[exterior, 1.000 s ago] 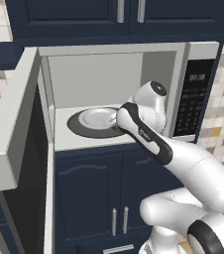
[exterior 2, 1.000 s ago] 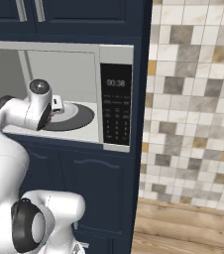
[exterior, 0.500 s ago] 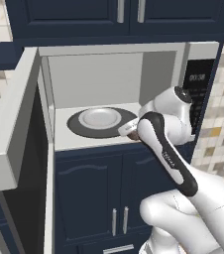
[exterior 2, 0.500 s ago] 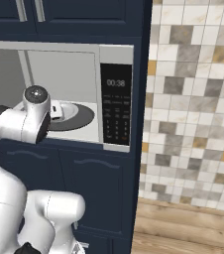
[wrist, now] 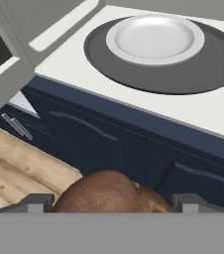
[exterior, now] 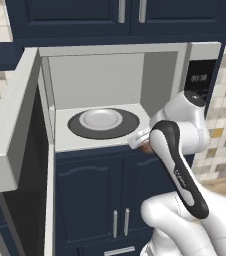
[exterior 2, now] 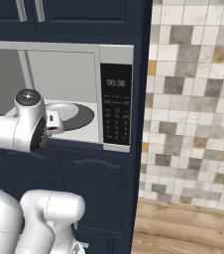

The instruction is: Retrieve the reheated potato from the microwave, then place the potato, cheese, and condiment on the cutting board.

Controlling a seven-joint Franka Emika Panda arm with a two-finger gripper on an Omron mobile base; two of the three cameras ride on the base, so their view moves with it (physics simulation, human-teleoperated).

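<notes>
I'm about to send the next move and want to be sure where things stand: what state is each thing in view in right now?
microwave: door swung wide open.
turntable plate: inside the microwave, nothing on it.
potato: out of the microwave, held between the fingertips in front of the cabinet doors.
gripper: closed on the potato, jaws wide.
lower cabinet doors: shut.

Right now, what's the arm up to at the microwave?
The arm is carrying the potato between its jaws, just outside the front of the open microwave. The gripper is closed on it, over the dark cabinet fronts below the oven. Inside, the white plate on the dark turntable is bare, so the potato is already out. The microwave door hangs open to the left. Placing it on the cutting board is not yet done.
</notes>
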